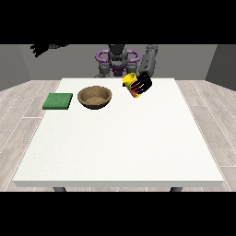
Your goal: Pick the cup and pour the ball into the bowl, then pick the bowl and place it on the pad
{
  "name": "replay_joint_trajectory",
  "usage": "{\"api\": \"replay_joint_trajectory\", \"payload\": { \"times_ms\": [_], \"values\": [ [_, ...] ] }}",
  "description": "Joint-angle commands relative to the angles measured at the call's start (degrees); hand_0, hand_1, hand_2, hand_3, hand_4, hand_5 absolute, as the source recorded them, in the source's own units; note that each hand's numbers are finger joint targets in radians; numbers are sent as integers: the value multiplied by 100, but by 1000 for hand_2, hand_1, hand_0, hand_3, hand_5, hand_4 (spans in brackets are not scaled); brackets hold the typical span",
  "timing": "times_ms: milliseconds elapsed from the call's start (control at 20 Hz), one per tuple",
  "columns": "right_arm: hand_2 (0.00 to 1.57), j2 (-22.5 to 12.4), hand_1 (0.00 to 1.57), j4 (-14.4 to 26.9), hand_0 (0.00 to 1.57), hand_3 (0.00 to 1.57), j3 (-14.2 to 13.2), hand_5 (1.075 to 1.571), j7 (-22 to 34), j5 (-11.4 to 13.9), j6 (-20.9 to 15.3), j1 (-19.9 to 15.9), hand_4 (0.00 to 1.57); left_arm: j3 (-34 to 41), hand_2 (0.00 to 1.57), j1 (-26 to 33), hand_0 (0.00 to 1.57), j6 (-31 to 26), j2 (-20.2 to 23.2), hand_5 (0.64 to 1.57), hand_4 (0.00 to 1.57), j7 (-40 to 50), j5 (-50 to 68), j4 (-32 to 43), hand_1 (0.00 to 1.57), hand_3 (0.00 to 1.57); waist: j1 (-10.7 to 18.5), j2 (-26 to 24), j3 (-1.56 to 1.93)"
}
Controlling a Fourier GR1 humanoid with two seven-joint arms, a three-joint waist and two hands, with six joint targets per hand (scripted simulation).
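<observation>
Yellow cup [129, 83] tilted in hand at view's right [142, 83], beside bowl [94, 97]

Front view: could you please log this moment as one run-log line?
hand at the view's right: curled round yellow cup, tilted | bowl: on table | green pad: bare | ball: unseen

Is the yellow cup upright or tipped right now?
Tipped. The yellow cup, held by the black hand at the view's right, leans its mouth toward the brown wooden bowl. Ball: cannot tell.
</observation>
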Motion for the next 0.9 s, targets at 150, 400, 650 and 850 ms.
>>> {"api": "replay_joint_trajectory", "payload": {
  "times_ms": [150, 400, 650, 850],
  "values": [
    [0, 44, 0, 690, 0, 237, 2, 1566, 171, -134, 211, 152, 292, -1420, 1571, -706, 1331, 885, -344, 1551, 1153, 2033, -2130, 472, 1331, 1571, 67, -962, 14],
    [0, -15, 0, 1069, 0, 0, -94, 1569, 38, 57, 66, 175, 392, -2328, 1571, -1385, 1246, 678, -509, 1567, 1086, 3383, -3700, 1147, 1246, 1571, 360, -1141, 15],
    [0, -222, 0, 1542, 0, 0, -253, 1570, 146, -192, 334, -74, 426, -3329, 1571, -1306, 1246, 234, -683, 1567, 1086, 4802, -3931, 694, 1246, 1571, 269, -1307, -13],
    [0, -111, 0, 1431, 0, 179, -275, 1570, -30, -100, 179, 160, 437, -3347, 1571, -1596, 321, -357, -687, 1564, 996, 4971, -4559, 989, 321, 1400, 489, -1365, -16]
  ]
}}
